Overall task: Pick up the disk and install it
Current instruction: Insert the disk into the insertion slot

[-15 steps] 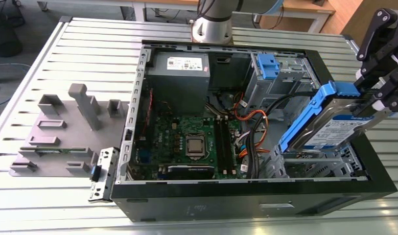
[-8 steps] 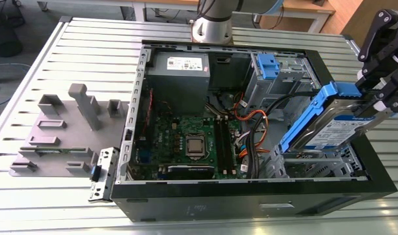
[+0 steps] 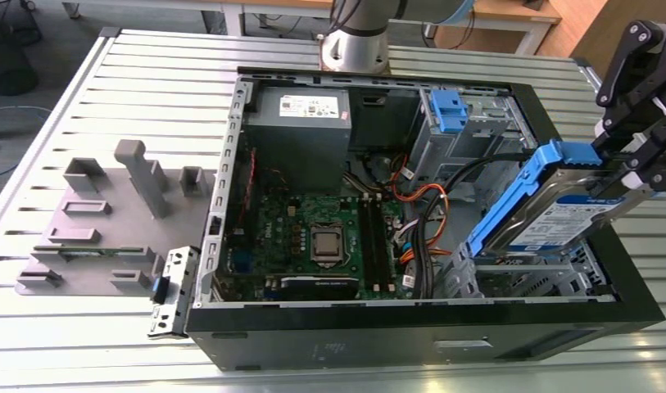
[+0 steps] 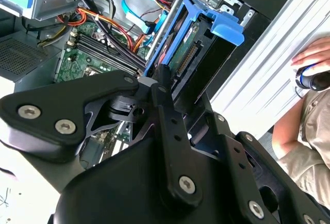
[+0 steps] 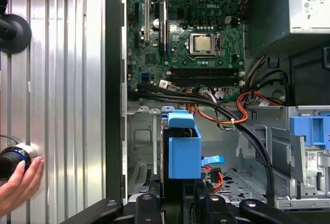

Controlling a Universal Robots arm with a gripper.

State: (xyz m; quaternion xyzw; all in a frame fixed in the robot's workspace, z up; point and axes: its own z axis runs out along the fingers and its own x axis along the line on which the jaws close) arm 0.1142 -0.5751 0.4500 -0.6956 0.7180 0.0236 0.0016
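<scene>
The disk (image 3: 560,223), a silver drive with a blue-and-white label and blue side rails, hangs tilted over the drive bay (image 3: 529,274) at the near corner of the open computer case on the exterior view's right. My gripper (image 3: 627,173) is shut on its upper end, above the case's wall on that side. In the second wrist view the disk (image 4: 186,53) points edge-on away from the fingers (image 4: 164,82), its blue handle tab at the far end. In the first wrist view the disk's blue rail (image 5: 184,149) stands just beyond my gripper (image 5: 180,203), over the metal bay.
The black case (image 3: 420,332) lies open, showing the motherboard (image 3: 322,237), loose cables and a grey power-supply box (image 3: 300,123). A blue bracket (image 3: 447,110) sits in the far bay. A grey fixture (image 3: 103,229) lies on the exterior view's left. A person's hand (image 5: 18,182) rests on a knob.
</scene>
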